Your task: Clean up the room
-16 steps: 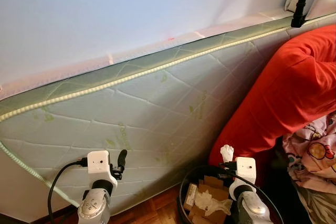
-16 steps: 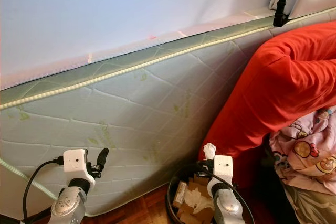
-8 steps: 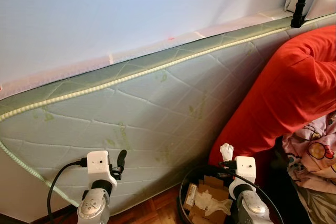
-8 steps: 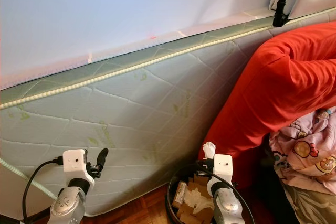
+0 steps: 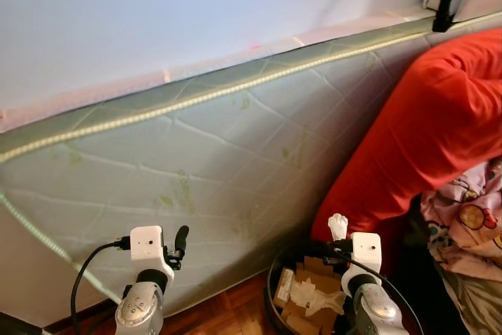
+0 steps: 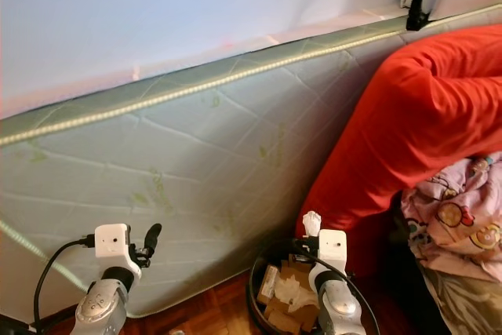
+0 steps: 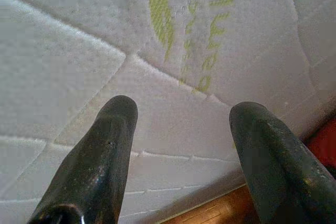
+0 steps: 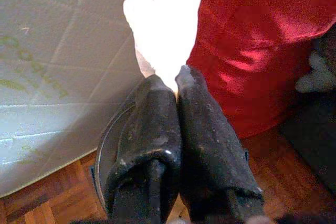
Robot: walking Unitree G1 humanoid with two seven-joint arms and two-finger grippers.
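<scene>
So we had the right gripper pinching a crumpled white tissue, fingers pressed together on its lower end, held just above the black trash bin that already had cardboard scraps and paper in it. The bin sat on the wood floor between the leaning mattress and the red bedding.

To do the drop well, we figured the gripper should be over the middle of the opening before the fingers part, since the tissue looked close to the far rim (light stuff like that drifts).

The left gripper was spread wide and empty, pointing at the mattress.

Compared with a second earlier, nothing had changed in the pose of the arms or the grip on the tissue; the head view had just shifted and blurred a little, so that was the whole robot moving.
</scene>
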